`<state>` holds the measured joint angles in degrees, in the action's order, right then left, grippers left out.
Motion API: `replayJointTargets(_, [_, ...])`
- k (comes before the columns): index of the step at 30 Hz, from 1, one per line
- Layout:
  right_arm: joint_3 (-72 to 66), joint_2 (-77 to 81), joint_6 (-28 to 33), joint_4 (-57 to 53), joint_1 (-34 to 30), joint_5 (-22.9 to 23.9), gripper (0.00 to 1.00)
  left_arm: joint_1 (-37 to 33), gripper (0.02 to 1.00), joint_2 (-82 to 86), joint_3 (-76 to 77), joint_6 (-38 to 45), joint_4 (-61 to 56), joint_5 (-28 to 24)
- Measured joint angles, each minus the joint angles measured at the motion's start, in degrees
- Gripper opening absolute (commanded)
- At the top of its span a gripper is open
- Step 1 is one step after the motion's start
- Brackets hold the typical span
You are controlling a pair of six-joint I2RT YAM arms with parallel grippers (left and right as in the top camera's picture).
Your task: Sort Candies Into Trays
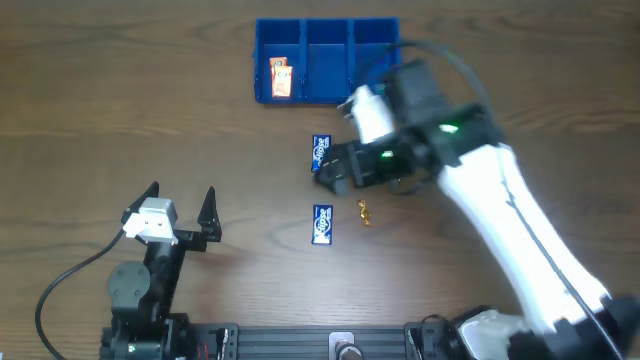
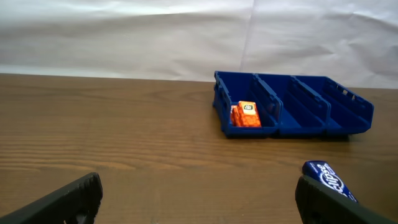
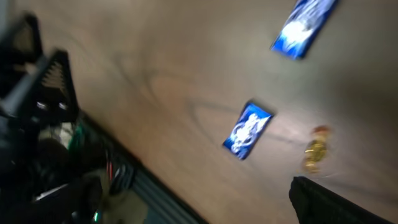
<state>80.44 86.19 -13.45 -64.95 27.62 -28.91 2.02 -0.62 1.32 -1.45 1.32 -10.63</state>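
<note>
- A blue plastic tray [image 1: 327,98] with three compartments sits at the upper centre of the top view, on a brown wooden tabletop [image 1: 100,120].
- Two orange-wrapped candies lie in the tray's left compartment. The middle and right compartments look bare.
- Three candies lie loose on the tabletop below the tray, near the middle of the top view:
  - An upper blue-wrapped candy bar [image 1: 321,150] is just below the tray's middle compartment.
  - A lower blue-wrapped candy bar [image 1: 322,223] is farther down the frame, well apart from the upper one.
  - A small gold-wrapped candy [image 1: 365,212] is just beside the lower bar, on its right, and not touching it.
- The right gripper [image 1: 330,175] hangs between the two blue bars in the top view, with its white arm running off to the lower right.
  - In its own wrist view the gold candy is the nearest piece.
  - This gripper is spread wide.
- The left gripper [image 1: 182,200] sits in the lower left of the top view, well apart from every candy. It is spread wide and holds nothing.
</note>
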Motion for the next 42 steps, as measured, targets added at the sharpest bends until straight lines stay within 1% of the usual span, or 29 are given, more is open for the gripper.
replayJointTargets(2, [0.1,3.6,-2.6,-0.2,3.6,1.6,0.998,0.0,0.998,0.0,0.0,0.0,0.0,0.0])
replayJointTargets(3, [0.1,4.9,-4.5,-0.5,4.9,3.1,0.998,0.0,0.998,0.0,0.0,0.0,0.0,0.0])
replayJointTargets(6, [0.1,9.2,-11.7,-2.4,9.6,9.6,0.998,0.0,0.998,0.0,0.0,0.0,0.0,0.0])
replayJointTargets(8, [0.1,10.7,-15.7,-2.8,11.8,12.8,0.998,0.0,0.998,0.0,0.0,0.0,0.0,0.0])
replayJointTargets(12, [0.1,12.8,-22.1,-2.6,15.5,17.4,0.998,0.0,0.998,0.0,0.0,0.0,0.0,0.0])
replayJointTargets(14, [0.0,13.9,-24.4,-2.0,16.5,18.6,0.998,0.0,0.996,0.0,0.0,0.0,0.0,0.0])
replayJointTargets(17, [-1.0,15.6,-26.7,-0.1,16.7,20.0,0.998,0.0,0.998,0.0,0.0,0.0,0.0,0.0])
replayJointTargets(20, [-4.7,16.6,-28.7,5.0,16.7,21.0,0.998,0.0,0.998,0.0,0.0,0.0,0.0,0.0])
replayJointTargets(25, [-10.5,17.0,-31.1,9.5,16.8,21.3,0.998,0.0,0.998,0.0,0.0,0.0,0.0,0.0])
replayJointTargets(35, [-12.7,19.8,-32.4,14.6,19.2,22.4,0.998,0.0,0.998,0.0,0.0,0.0,0.0,0.0])
replayJointTargets(42, [-12.8,22.7,-33.2,16.7,19.5,23.7,0.998,0.0,0.998,0.0,0.0,0.0,0.0,0.0])
